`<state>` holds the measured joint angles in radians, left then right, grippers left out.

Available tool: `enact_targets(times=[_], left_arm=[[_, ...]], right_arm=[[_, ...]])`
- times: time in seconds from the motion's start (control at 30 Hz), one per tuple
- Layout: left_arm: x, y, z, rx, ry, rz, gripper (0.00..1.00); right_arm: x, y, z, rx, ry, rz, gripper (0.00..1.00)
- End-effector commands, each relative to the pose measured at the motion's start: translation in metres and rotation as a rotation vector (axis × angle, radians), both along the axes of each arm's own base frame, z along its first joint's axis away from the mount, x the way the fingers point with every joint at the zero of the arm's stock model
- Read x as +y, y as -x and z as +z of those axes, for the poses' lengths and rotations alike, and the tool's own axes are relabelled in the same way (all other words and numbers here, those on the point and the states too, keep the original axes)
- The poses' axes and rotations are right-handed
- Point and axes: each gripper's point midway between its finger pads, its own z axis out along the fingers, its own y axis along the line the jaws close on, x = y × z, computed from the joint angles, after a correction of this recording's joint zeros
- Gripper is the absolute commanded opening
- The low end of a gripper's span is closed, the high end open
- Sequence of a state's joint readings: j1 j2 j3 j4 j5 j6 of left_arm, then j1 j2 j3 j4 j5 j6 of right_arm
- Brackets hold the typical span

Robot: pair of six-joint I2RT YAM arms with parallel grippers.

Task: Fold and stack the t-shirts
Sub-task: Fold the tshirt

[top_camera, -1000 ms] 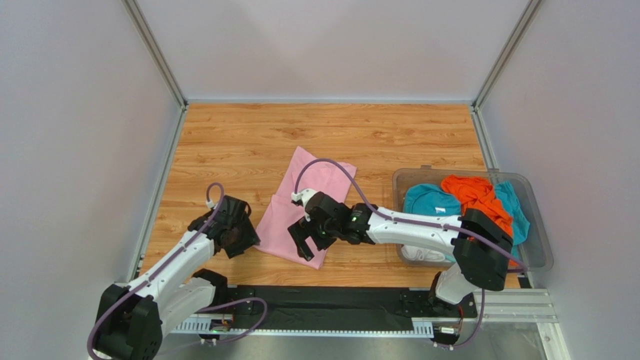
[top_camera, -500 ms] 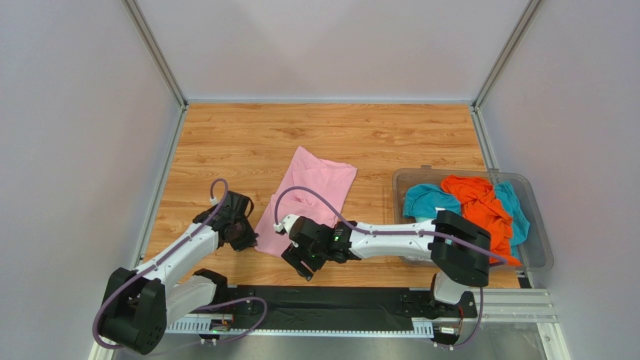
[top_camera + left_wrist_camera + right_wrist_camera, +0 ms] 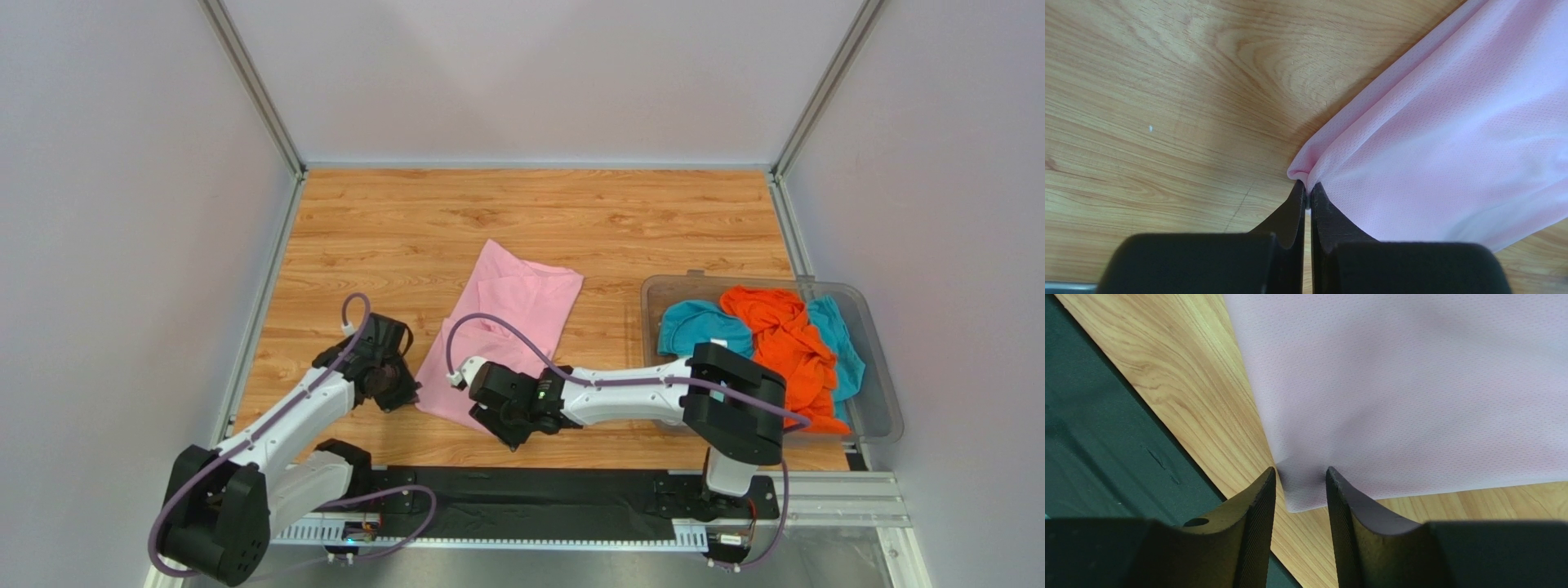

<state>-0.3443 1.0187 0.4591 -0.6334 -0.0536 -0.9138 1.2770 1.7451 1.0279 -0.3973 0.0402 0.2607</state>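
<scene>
The pink t-shirt (image 3: 503, 319) is a long folded strip of fine mesh-knit cloth, lying flat on the wood-grain table (image 3: 368, 233). The left gripper (image 3: 1308, 195) is pinched tight on a puckered corner of it. The right gripper (image 3: 1301, 481) has its ribbed black jaws a little apart, straddling the other near corner.

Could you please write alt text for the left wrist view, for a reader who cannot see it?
The left pincer is shut on a bunched corner of the pink t-shirt, seen from close above. The cloth fans out up and to the right over the wooden table, which fills the left of the frame.
</scene>
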Motion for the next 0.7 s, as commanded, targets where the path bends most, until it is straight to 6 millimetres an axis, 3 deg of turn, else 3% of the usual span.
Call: enact_targets(times=[0.0,0.03,0.17,0.23,0.4,0.67], left_arm=[[0.003,0.002,0.008,-0.016,-0.001,0.007,0.00],[0.004,0.002,0.008,-0.021,-0.006,0.006,0.00],[0.007,0.003,0.018,-0.046,-0.013,0.005,0.00],[0.007,0.003,0.025,-0.067,-0.004,0.004,0.00],[0.009,0.004,0.044,-0.121,0.011,0.018,0.00],[0.024,0.000,0.104,-0.289,-0.007,0.083,0.00]], right_arm=[[-0.006,0.000,-0.013,-0.043,0.045,0.002,0.35],[-0.006,-0.001,-0.014,-0.048,0.050,-0.003,0.33],[-0.001,0.002,-0.013,-0.072,0.053,-0.001,0.05],[0.006,0.006,-0.005,-0.069,0.023,0.005,0.00],[0.028,0.034,0.036,-0.001,-0.106,0.074,0.00],[0.054,0.077,0.121,0.187,-0.359,0.200,0.00]])
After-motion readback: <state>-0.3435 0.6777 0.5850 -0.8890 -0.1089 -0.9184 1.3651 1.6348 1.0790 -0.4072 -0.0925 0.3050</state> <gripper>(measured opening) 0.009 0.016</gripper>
